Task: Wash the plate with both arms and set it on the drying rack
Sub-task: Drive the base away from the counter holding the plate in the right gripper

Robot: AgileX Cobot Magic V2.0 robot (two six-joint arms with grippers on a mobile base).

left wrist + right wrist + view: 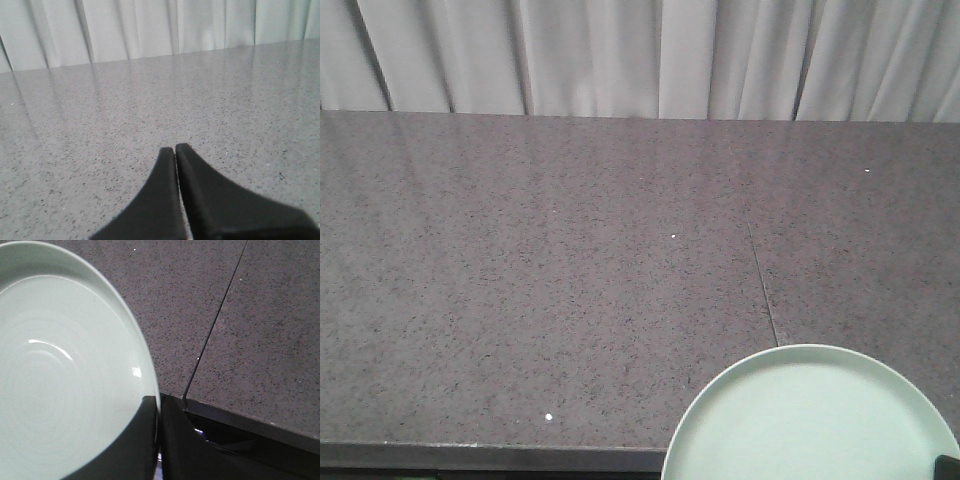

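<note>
Item 1, right gripper (159,402): two black fingers were drawn nearly together on the rim of the plate (60,365), one finger over the inner face and one behind the edge. Nothing else was in its hold.

Item 2, left gripper (175,149): the fingers were pressed tip to tip with nothing between them, low over bare countertop (150,90).

Item 3, plate (810,420): pale mint green, round, with a shallow rim. It was held in the air over the near edge of the countertop (540,280), toward the right-hand near corner, and its lower part overhung that edge. It was lifted clear of the stone. A small dark shape at its right rim in the front view was possibly the right gripper.

Item 4, seam (760,280): a thin joint ran from the far edge toward the near edge and met the plate's top.

Item 5, curtain (620,50): pale and pleated, it hung behind the far edge.
</note>
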